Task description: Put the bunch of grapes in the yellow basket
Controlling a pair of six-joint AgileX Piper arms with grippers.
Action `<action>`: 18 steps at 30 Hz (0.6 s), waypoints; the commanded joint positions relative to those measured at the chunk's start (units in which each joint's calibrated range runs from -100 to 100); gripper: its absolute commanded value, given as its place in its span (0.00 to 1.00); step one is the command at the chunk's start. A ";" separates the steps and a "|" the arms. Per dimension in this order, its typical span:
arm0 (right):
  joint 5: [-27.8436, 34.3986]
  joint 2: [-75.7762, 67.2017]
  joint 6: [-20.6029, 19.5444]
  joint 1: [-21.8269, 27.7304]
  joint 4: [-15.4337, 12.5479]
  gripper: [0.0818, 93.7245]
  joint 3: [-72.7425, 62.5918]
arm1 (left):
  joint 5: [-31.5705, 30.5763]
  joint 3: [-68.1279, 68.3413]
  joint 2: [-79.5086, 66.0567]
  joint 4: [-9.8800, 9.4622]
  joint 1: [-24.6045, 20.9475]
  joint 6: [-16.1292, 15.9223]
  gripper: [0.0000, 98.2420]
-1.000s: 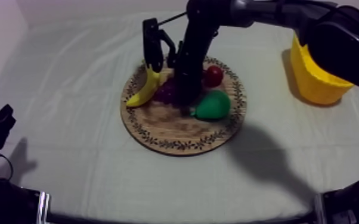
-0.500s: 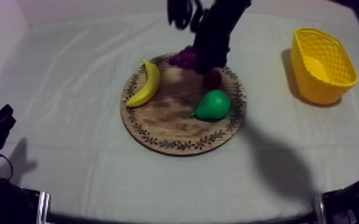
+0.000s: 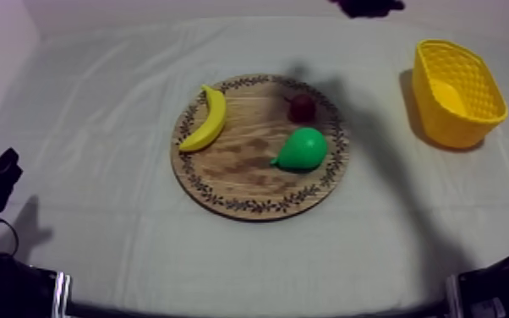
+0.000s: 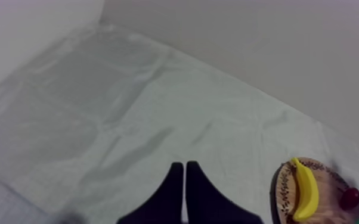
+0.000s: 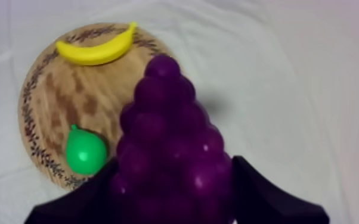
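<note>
The bunch of grapes [image 5: 170, 149] is off the wooden board [image 3: 249, 190] now. The right gripper [image 5: 176, 165] is clamped on it, one black finger on each side, and holds it up in the air. Far below the grapes are the board's rim and the grey-white cloth [image 3: 97, 110].

One second ago this gripper was down on the board, at the grapes, between the banana [image 3: 207, 118] and the pear [image 3: 302, 149]. Half a second ago it had the grapes lifted over the board's 12 o'clock edge. Now it has gone up much higher. In the top view only a dark bit of the right arm [image 3: 368, 7] is seen, at 1 o'clock from the board.

The spot where the grapes lay is bare wood. The banana is where it was, at 10 o'clock on the board. The small red fruit [image 3: 302, 106] is at 1 o'clock and the pear at 3 o'clock, both as before.

The yellow basket [image 3: 461, 127] sits on the cloth at 2 o'clock from the board. A second ago the arm hid part of it. Now all of it shows. The grapes are not in it yet.

The left gripper [image 4: 184, 165] has not moved. Its two fingers lie together over bare cloth.
</note>
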 commanded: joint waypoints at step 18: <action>-14.18 -2.91 -5.44 18.09 0.77 0.48 10.82 | -0.01 0.00 0.05 0.00 -0.02 -0.02 0.00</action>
